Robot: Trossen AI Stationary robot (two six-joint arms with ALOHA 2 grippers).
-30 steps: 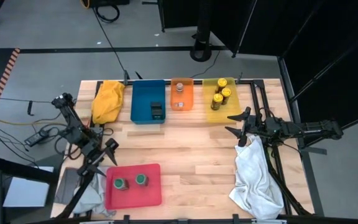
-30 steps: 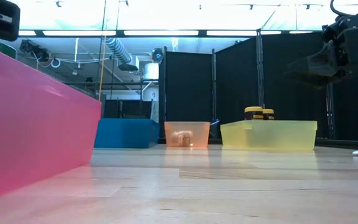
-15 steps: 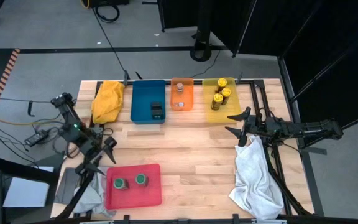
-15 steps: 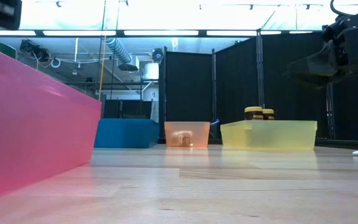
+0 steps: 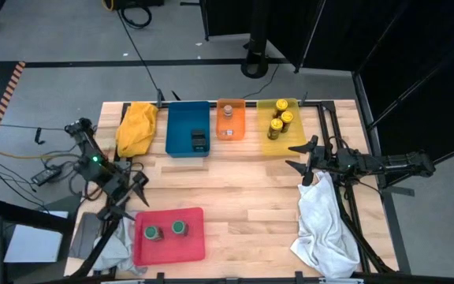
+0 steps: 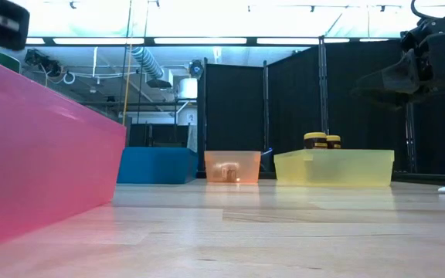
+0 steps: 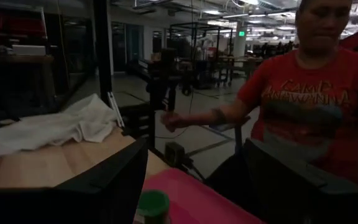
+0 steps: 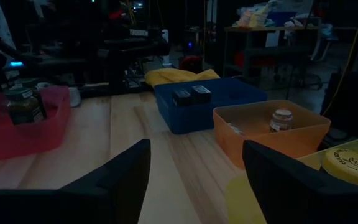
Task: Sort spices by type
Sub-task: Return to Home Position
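Observation:
Two green-lidded jars (image 5: pixel 165 230) stand in the red tray (image 5: pixel 195 244) near the table's front left; one also shows in the left wrist view (image 7: pixel 152 206). Two black boxes (image 5: pixel 199 140) lie in the blue tray (image 5: pixel 178 118). A tiny grey-topped jar stands in the orange tray (image 5: pixel 238 105). Yellow-lidded jars (image 5: pixel 280 124) stand in the yellow tray (image 5: pixel 268 145). My left gripper (image 5: pixel 135 196) is open and empty, just beyond the red tray's far left corner. My right gripper (image 5: pixel 290 156) is open and empty, above the table in front of the yellow tray.
A yellow cloth (image 5: pixel 136 128) lies at the far left, beside the blue tray. A white cloth (image 5: pixel 325 221) hangs over the table's right front. A person in a red shirt (image 7: pixel 316 93) stands beyond the table's near edge. Bare wood (image 5: pixel 243 197) lies in the middle.

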